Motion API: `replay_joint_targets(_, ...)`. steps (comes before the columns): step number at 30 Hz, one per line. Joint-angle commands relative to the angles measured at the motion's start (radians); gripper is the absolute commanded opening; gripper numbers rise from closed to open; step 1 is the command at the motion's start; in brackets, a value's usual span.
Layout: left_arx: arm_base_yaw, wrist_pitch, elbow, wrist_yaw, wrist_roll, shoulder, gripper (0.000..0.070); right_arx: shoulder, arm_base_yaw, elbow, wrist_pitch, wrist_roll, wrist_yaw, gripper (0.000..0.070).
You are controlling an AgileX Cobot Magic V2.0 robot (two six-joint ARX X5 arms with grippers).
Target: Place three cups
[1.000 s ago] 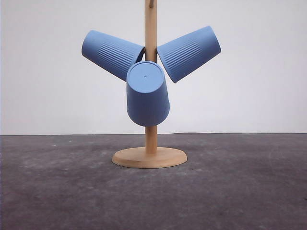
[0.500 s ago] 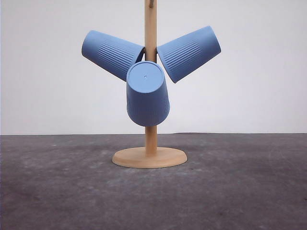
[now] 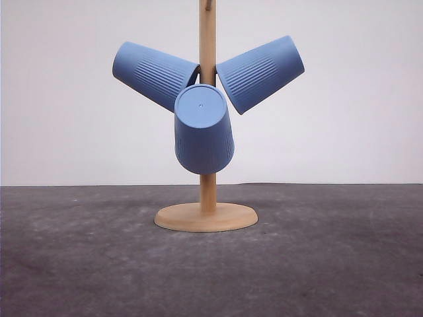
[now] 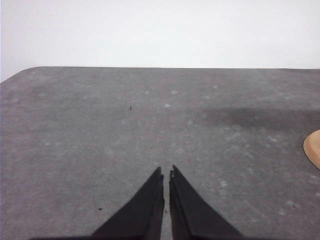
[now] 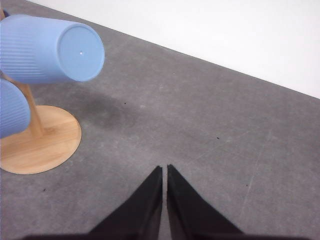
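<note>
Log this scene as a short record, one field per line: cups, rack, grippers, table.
cups: three light-blue ribbed cups hung upside down on the rack: left cup, right cup, front cup
rack: wooden stand, upright pole on a round base
left gripper: shut, empty, over bare table
right gripper: shut, empty, apart from the rack
table: dark grey, speckled
</note>
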Motion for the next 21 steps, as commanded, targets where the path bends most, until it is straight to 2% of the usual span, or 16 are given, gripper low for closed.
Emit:
replay_joint_targets(1, -0.001, 0.008, -0.014, -0.004, -0.008, 0.0, 0.0, 0.003, 0.003, 0.008, 0.01, -0.003, -0.001, 0.0012)
replay_joint_targets(11, -0.001, 0.008, -0.014, -0.004, -0.008, 0.0, 0.0, 0.003, 0.003, 0.008, 0.01, -0.003, -0.001, 0.0012)
replay_joint_targets(14, -0.001, 0.008, -0.014, -0.004, -0.008, 0.0, 0.0, 0.002, 0.001, 0.007, 0.011, -0.035, 0.006, 0.0012)
replay_joint_targets(16, -0.001, 0.008, -0.014, -0.004, -0.008, 0.0, 0.0, -0.007, -0.004, -0.009, 0.013, -0.008, -0.003, 0.0012)
replay_joint_targets(18, -0.001, 0.008, -0.014, -0.004, -0.008, 0.0, 0.0, -0.048, -0.014, -0.086, 0.055, 0.019, -0.001, 0.0012)
replay_joint_targets(21, -0.001, 0.008, -0.014, -0.004, -0.008, 0.0, 0.0, -0.17, -0.04, -0.296, 0.226, 0.055, 0.003, 0.0012)
